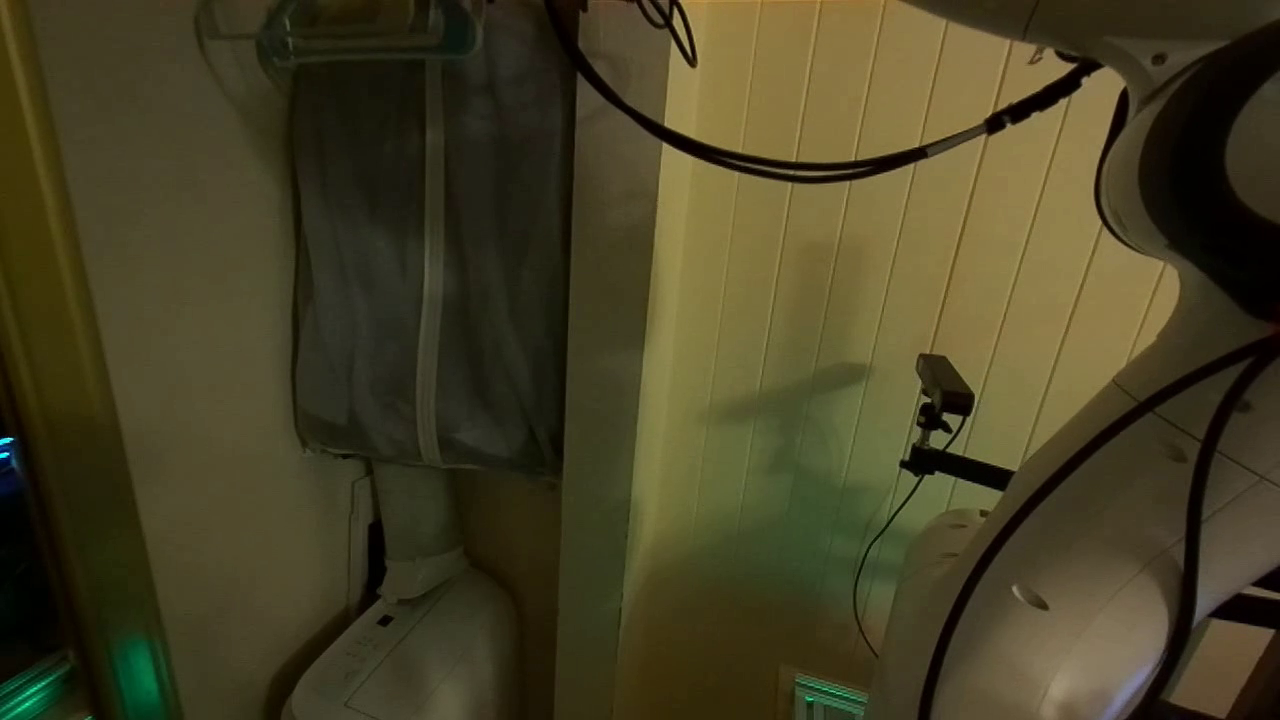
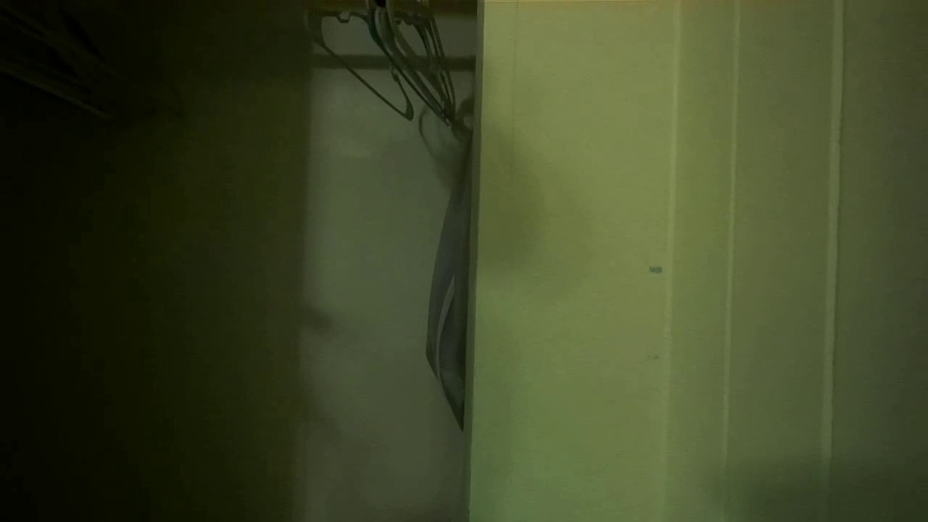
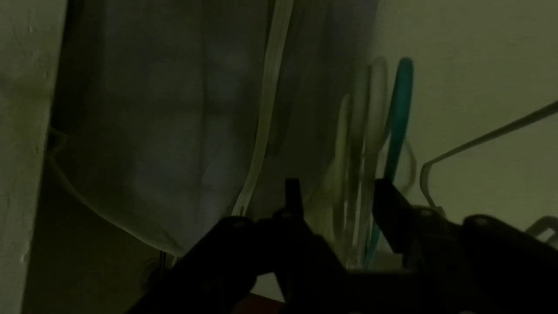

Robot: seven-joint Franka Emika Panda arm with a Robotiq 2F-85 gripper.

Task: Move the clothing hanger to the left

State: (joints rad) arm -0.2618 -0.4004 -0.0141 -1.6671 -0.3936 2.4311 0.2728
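The hand (image 3: 339, 192) stands with its two dark fingers well parted; slim, pale plastic hangers (image 3: 377, 96) and a smooth, teal plastic hanger (image 3: 402, 96) show in the gap, the teal one running behind a fingertip, and whether it has hold of any I cannot tell. The thin, dull grey clothing hanger (image 3: 514, 125) is outside the fingers; in an exterior view it hangs left of the other hangers. Below and right of them there, a long, grey cloth garment (image 2: 454, 246) hangs just left of a pale, flat wall (image 2: 580, 326).
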